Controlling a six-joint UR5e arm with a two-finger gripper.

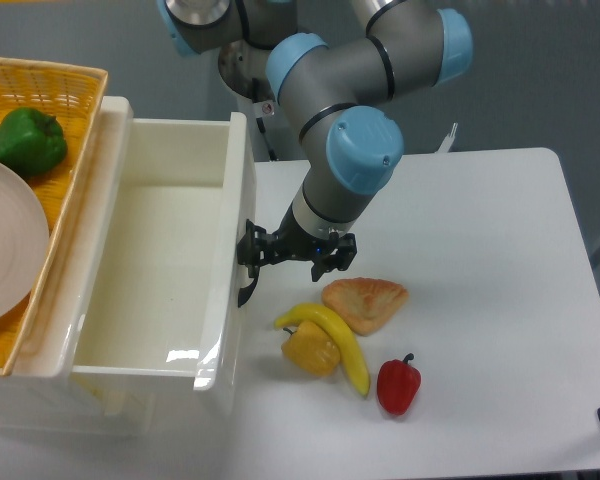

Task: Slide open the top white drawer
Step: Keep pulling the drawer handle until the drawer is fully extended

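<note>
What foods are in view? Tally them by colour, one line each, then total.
Green: 1, the green pepper in the basket
Yellow: 2, the banana and the yellow pepper
Red: 1, the red pepper
Tan: 1, the bread piece
Total: 5

The top white drawer (150, 250) was glossy cream-white inside and out, with a black handle (246, 290) on its front face. The gripper (295, 252) was black, on an arm (350, 130) of grey tubes with light blue joint caps. At nine o'clock, the basket (40, 90) was woven yellow and held a green pepper (25, 140) and a pale cream plate (5, 255). On the white table (480, 300), toward five o'clock, lay a yellow banana (330, 335), a yellow-orange pepper (308, 350), a red pepper (398, 385) with a dark stem, and a golden-brown pastry (365, 302).
</note>
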